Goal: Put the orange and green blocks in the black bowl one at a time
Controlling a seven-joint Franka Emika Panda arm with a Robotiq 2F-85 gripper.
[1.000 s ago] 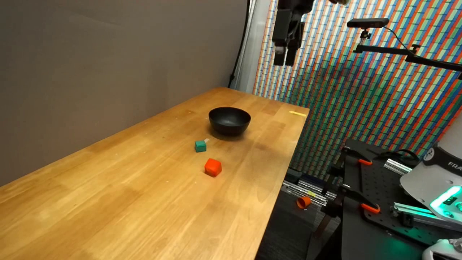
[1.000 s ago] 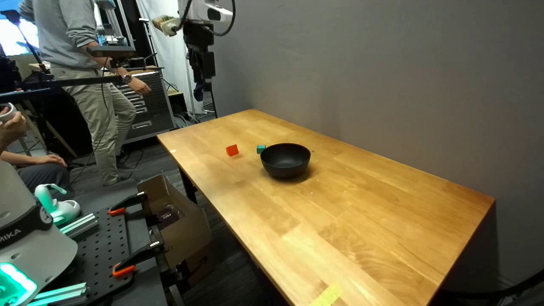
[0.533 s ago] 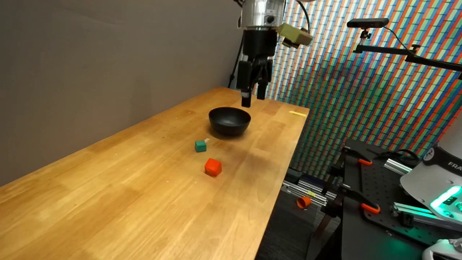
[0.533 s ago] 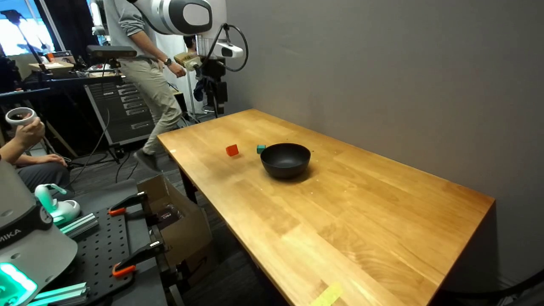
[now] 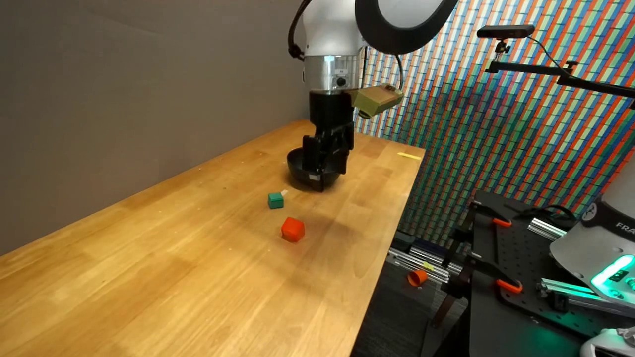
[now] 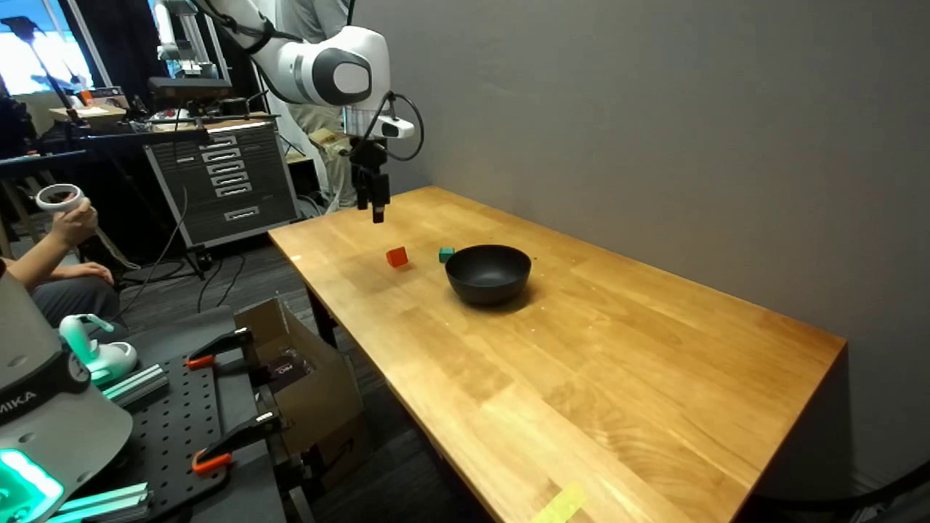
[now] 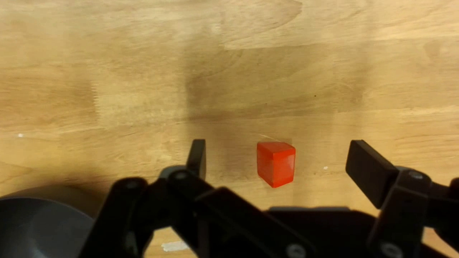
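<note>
I saw empty fingers spread wide; in an exterior view, the green block lay ten o'clock from the bowl, the orange block nine.

In an exterior view, end effector masks part of bowl; black on black, outlines hard to trace. Wrist view: bowl cut off by left and bottom edges. In an exterior view, bowl hides part of green block. Arm cropped by top edge, both exterior views.
</note>
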